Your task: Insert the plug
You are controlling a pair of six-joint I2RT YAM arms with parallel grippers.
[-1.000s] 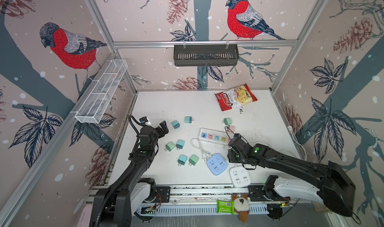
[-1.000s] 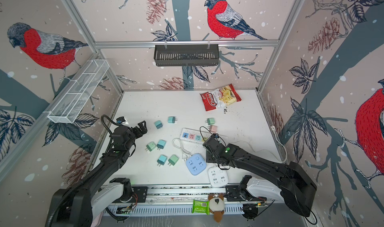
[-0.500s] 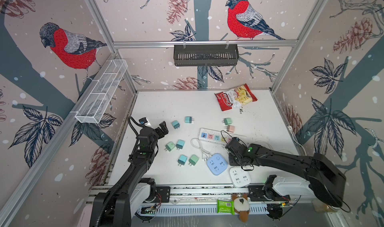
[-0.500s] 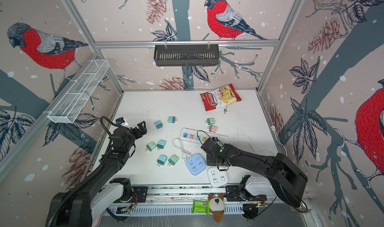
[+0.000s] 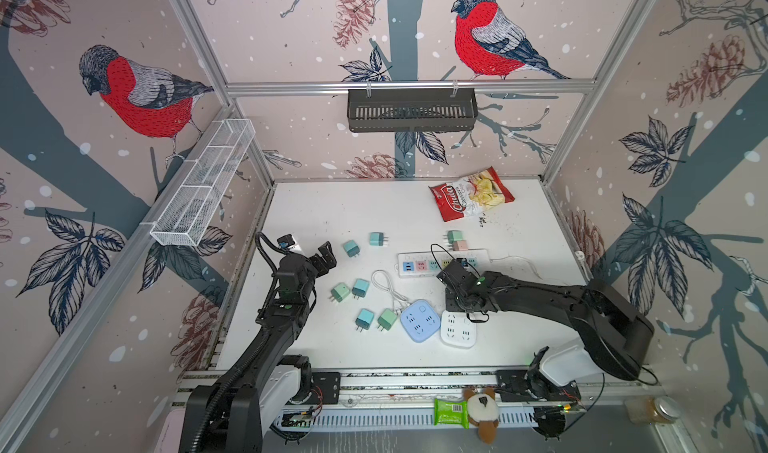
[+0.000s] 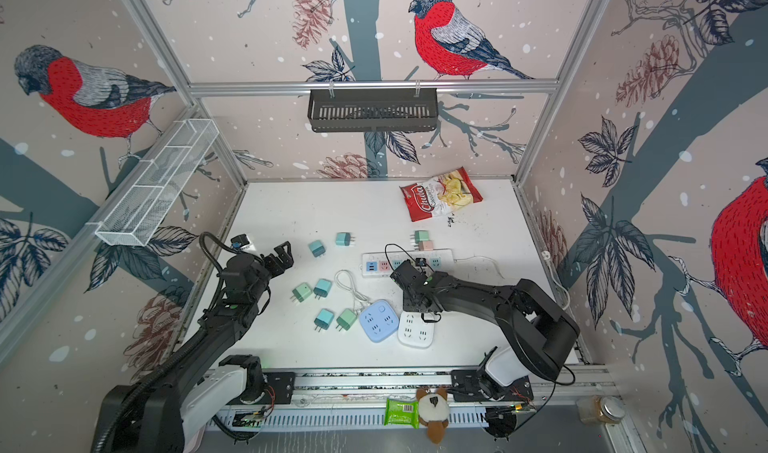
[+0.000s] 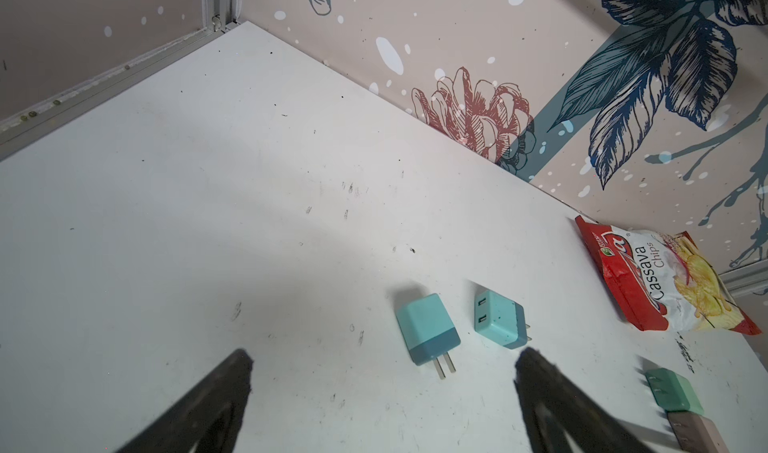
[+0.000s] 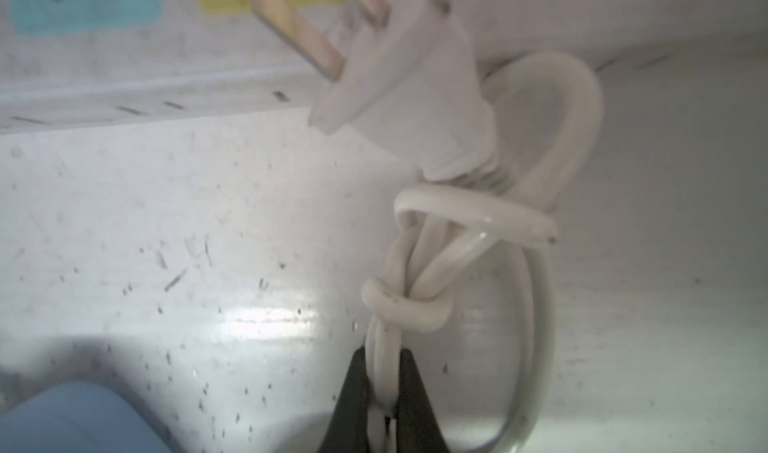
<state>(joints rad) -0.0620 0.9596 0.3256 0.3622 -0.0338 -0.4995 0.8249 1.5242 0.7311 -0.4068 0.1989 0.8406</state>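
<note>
Plug (image 8: pixel 399 89) on the white desk (image 5: pixel 332 206), just short of the pastel power strip (image 5: pixel 417 265), prongs pointing across its top, not lined up for insertion. The right claw (image 8: pixel 385 353), on an arm stretched low beside the strip, pinches the knotted white cord (image 8: pixel 478 218) behind the plug. The left claw (image 7: pixel 384 357), spread wide and empty, hovers well apart from the strip.

- White table (image 5: pixel 332 206), scuffed and speckled, carrying the lot.
- Far back on the right, a red chips bag (image 5: pixel 471 193) lying flat.
- Mid-table, a long power strip (image 5: pixel 415 266) with coloured sockets.
- Just behind it, a green adapter (image 5: pixel 455 236) touching a pink adapter (image 5: pixel 460 245).
- Over to the left, two teal adapters (image 5: pixel 351 248) apart from each other.
- Nearer, four more adapters (image 5: pixel 360 287) in two pairs.
- Near edge: blue socket block (image 5: pixel 420 320) touching a white socket block (image 5: pixel 457 330).
- A knotted white cord (image 8: pixel 478 216) sits by the long strip.
</note>
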